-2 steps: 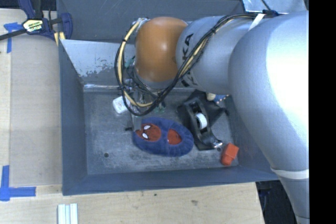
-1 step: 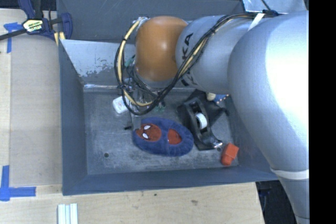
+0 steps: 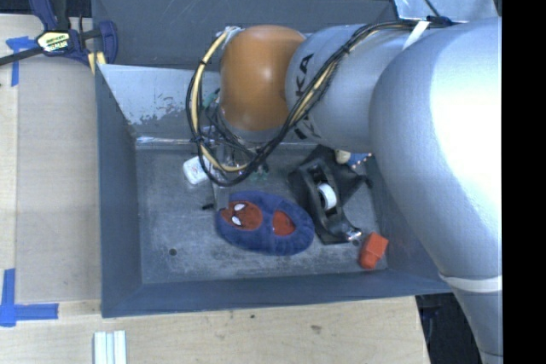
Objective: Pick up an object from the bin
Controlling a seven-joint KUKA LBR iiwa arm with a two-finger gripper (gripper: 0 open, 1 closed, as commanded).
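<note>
My gripper (image 3: 229, 159) hangs low in the bin's middle, its dark body mostly hidden under the arm's orange cover and cables. Just below it lies a blue soft oval thing (image 3: 264, 226) with two red face patches on top. It is close to the gripper, and I cannot tell whether they touch. A small white piece (image 3: 194, 172) lies at the gripper's left side. To the right lies a black tape dispenser (image 3: 325, 199) with a white roll in it.
A small orange block (image 3: 373, 251) sits in the bin's front right corner, beside the dispenser's end. The arm's thick silver body covers the bin's right side and back right. Bare floor shows at the bin's left and front left.
</note>
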